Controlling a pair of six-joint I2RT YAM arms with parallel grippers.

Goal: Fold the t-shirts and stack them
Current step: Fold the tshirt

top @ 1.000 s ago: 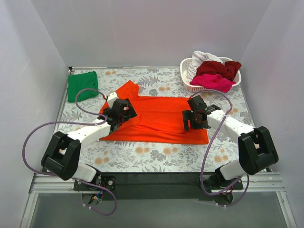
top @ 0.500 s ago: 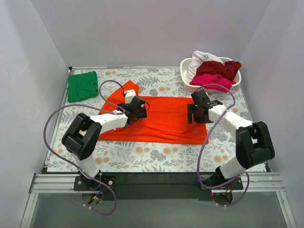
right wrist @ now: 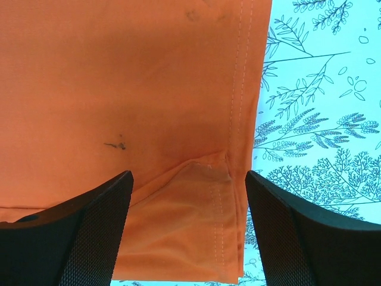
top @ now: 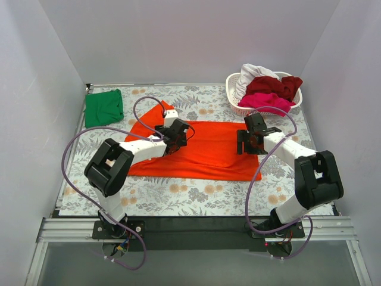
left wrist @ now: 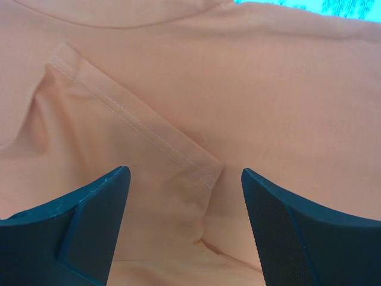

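Over the orange-red t-shirt [top: 211, 152] on the tabletop [top: 196, 190], the left tool [left wrist: 184, 173] stands wide above a stitched hem, the right tool [right wrist: 189, 174] wide above its edge.

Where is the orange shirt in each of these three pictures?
Top view: orange shirt spread flat mid-table.
Left wrist view: it fills nearly the whole picture, a stitched hem at centre.
Right wrist view: it covers the left two thirds.
Shared landmark: the flowered table cover.
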